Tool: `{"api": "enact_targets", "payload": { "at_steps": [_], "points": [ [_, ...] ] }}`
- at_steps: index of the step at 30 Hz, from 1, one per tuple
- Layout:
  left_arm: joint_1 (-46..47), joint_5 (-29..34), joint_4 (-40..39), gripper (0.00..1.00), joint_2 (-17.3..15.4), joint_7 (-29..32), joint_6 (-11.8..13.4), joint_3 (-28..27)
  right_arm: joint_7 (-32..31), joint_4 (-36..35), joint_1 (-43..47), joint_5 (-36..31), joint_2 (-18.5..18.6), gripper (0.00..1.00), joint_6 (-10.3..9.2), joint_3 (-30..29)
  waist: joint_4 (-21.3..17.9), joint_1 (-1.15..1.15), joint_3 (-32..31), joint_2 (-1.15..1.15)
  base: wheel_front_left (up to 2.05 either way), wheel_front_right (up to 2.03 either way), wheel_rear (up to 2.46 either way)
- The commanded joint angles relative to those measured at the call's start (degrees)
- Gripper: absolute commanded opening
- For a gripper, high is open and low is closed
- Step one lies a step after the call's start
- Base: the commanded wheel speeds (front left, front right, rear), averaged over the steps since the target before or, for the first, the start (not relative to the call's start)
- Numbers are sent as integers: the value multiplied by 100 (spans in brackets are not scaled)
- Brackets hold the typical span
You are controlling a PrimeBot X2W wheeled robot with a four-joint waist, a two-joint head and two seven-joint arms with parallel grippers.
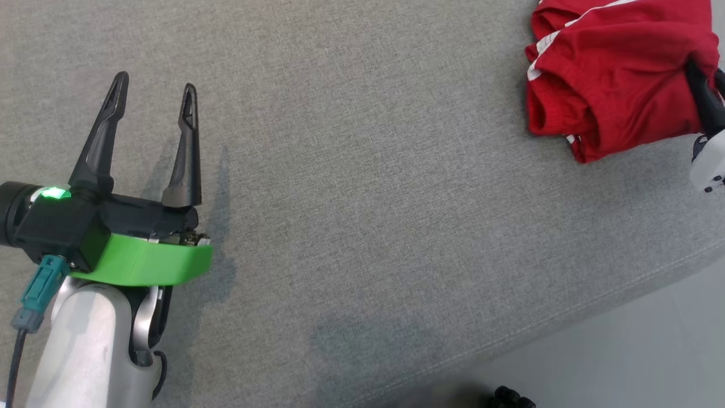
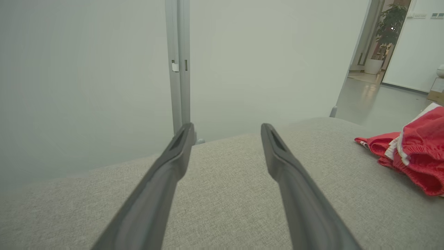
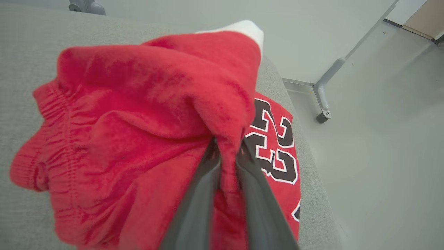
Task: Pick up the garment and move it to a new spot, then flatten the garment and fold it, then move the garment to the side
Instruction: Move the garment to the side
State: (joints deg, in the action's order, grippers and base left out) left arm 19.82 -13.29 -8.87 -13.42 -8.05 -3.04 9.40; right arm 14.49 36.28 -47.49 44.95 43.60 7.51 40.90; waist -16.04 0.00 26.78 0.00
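Observation:
The garment (image 1: 612, 73) is a pair of red shorts with white stripes and a black number, bunched at the far right of the grey cushion (image 1: 362, 170). In the right wrist view my right gripper (image 3: 227, 144) is shut on a raised fold of the garment (image 3: 145, 114), red cloth pinched between its dark fingers. The head view catches that gripper's fingers (image 1: 702, 93) at the right edge, pressed into the cloth. My left gripper (image 1: 154, 86) hovers open over bare cushion at the left, far from the shorts. Past its spread fingers (image 2: 295, 187) the garment (image 2: 412, 156) lies to the right.
The cushion's front edge (image 1: 566, 323) runs diagonally at lower right, with pale floor (image 1: 651, 351) beyond. A grey metal leg (image 3: 326, 93) stands on the floor past the cushion's end. A pale wall with a grey post (image 2: 177, 66) rises behind the cushion.

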Motion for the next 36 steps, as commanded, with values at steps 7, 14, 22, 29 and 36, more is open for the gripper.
{"api": "enact_targets", "payload": {
  "at_steps": [7, 14, 22, 29, 36],
  "points": [
    [219, 60, 45, 100, -27, -8, 7, 67, 74, 854, -267, 432, -371, 100, -5, -344, 113, 0, 397, 0, 0, 0, 0],
    [-45, 3, 130, 100, -40, -74, 110, 7, 76, 256, 439, 35, -575, 100, -5, -1571, 74, 0, 98, 0, 0, 0, 0],
    [-378, -107, 230, 100, -5, -176, 261, -96, 76, -1051, 1638, -852, -1161, 100, -5, -2951, 107, 0, -414, 0, 0, 0, 0],
    [-815, -331, 278, 100, 57, -270, 452, -314, 77, -2591, 2656, -1764, -2092, 100, -5, -3719, 372, 0, -912, 0, 0, 0, 0],
    [-1155, -477, 283, 100, 56, -358, 533, -476, 77, -3256, 3131, -2367, -2754, 100, -5, -3844, 768, 0, -1176, 0, 0, 0, 0]
  ]
}}
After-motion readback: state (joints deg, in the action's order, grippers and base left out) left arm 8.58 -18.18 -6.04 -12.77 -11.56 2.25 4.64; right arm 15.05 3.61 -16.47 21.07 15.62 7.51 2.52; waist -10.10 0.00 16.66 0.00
